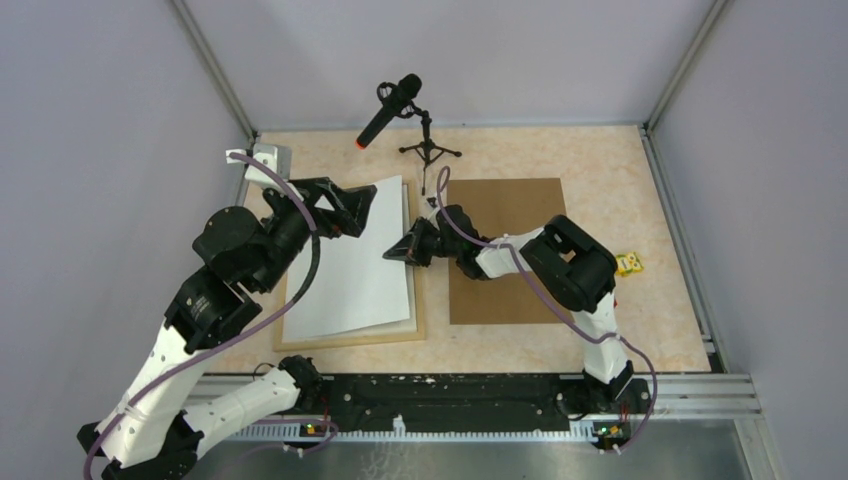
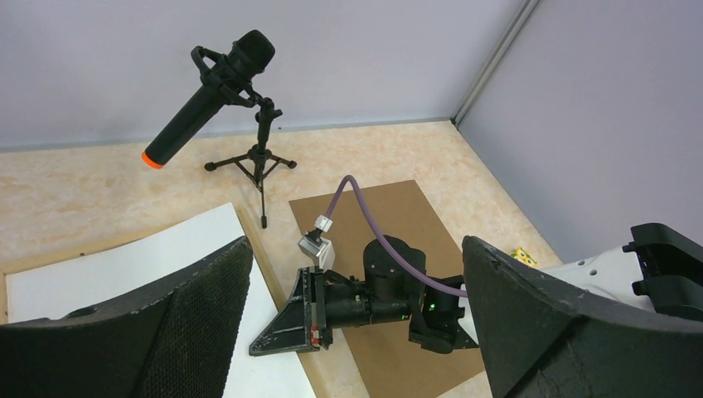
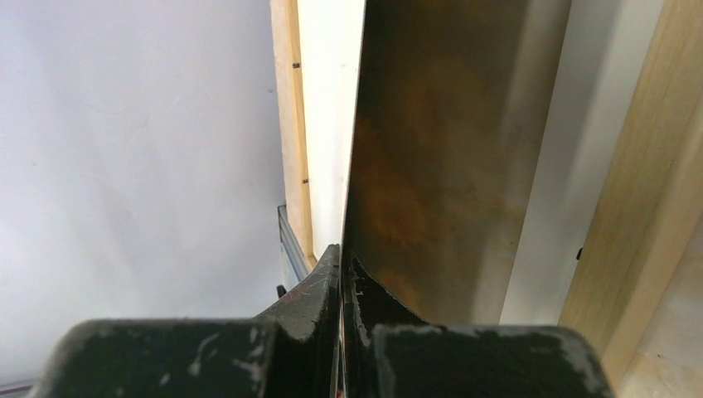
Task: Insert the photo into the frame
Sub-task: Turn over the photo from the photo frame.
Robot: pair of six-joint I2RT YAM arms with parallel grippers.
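The photo [image 1: 350, 265] lies white back up over the light-wood frame [image 1: 340, 340], its right edge lifted. My right gripper [image 1: 395, 253] is shut on that right edge. In the right wrist view the jaws [image 3: 341, 265] pinch the sheet, and its dark, blurred printed side [image 3: 439, 149] faces down towards the frame [image 3: 638, 232]. My left gripper [image 1: 352, 212] is open and empty above the photo's far edge. The left wrist view shows its wide-apart fingers [image 2: 166, 332], the photo's white back [image 2: 124, 265], the frame's strip [image 2: 311, 373] and the right gripper [image 2: 282, 332].
A brown backing board [image 1: 510, 280] lies flat right of the frame, under the right arm. A microphone on a small tripod [image 1: 390, 108] stands at the back, close to the frame's far edge. A small yellow object [image 1: 628, 264] lies at the right. Walls enclose the table.
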